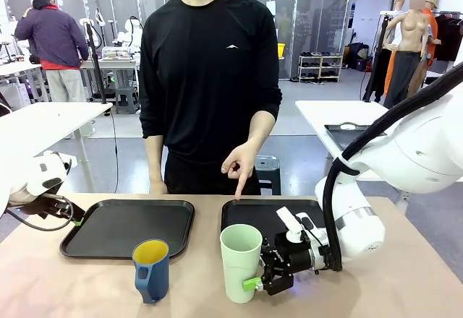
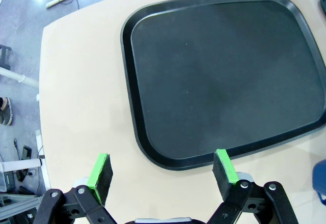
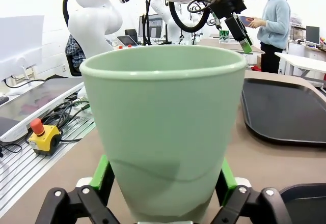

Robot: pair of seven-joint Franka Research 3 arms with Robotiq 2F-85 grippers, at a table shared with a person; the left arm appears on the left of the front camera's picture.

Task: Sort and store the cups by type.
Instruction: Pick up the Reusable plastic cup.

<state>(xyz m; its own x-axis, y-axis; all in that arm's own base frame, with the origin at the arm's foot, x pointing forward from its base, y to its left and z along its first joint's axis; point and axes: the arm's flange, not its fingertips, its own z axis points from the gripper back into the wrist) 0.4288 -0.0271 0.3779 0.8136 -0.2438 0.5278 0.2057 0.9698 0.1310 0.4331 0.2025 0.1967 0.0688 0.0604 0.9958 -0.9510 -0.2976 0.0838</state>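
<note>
The pale mint-green tumbler [image 1: 240,260] stands upright on the table in front of the right black tray [image 1: 246,211]. My right gripper [image 1: 262,283] is low at its base, and in the right wrist view the green pads [image 3: 104,175] press both sides of the tumbler [image 3: 163,127]. To its left stands the shorter dark blue cup [image 1: 151,269] with a yellow inside, free of any gripper. My left gripper [image 1: 72,222] is open over the bare table by the near corner of the left black tray [image 2: 224,76], its pads [image 2: 100,170] spread wide.
The person stands at the far side, one hand [image 1: 241,165] pointing a finger down at the right tray's far rim. A yellow emergency-stop box [image 3: 43,135] lies on a side rail beyond the table. Other tables and people are farther back.
</note>
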